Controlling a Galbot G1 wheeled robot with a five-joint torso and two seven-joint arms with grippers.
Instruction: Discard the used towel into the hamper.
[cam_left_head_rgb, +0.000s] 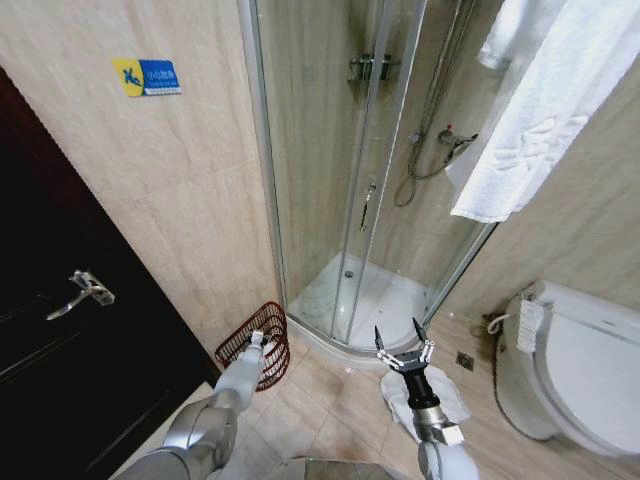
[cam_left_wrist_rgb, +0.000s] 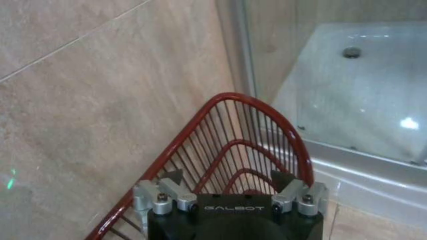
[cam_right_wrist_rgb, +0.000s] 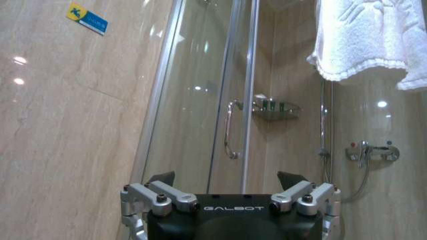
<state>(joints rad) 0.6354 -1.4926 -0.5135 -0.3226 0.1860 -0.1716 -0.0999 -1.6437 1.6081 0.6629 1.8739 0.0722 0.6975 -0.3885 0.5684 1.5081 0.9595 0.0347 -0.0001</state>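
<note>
The hamper (cam_left_head_rgb: 258, 342) stands on the floor in the lower left-centre of the head view, close against the beige wall (cam_left_head_rgb: 190, 190) and just beside the curved base of the shower cabin (cam_left_head_rgb: 345, 290). It is a dark red wire basket and it leans over a little; in the left wrist view its rim (cam_left_wrist_rgb: 267, 107) arches across the centre of the frame, and through the wires no content can be made out. The left gripper (cam_left_head_rgb: 258, 345) is at the basket's rim, with its fingers spread wide and holding nothing. A white towel (cam_left_head_rgb: 425, 398) lies crumpled on the floor tiles (cam_left_head_rgb: 330, 400) at the lower centre-right of the head view, well apart from the hamper. The right gripper (cam_left_head_rgb: 404, 344) is seen over it, its fingers also wide open and empty; whether it touches the towel cannot be told. Another white towel (cam_left_head_rgb: 540, 110) hangs in the upper right of the frame. The toilet (cam_left_head_rgb: 570, 365) fills the lower right, and a dark door (cam_left_head_rgb: 60, 350) with a metal handle (cam_left_head_rgb: 82, 292) takes the lower left. A blue and yellow sign (cam_left_head_rgb: 147, 77) is on the wall at the upper left. The free floor is a narrow strip between the door, the shower base and the toilet.
</note>
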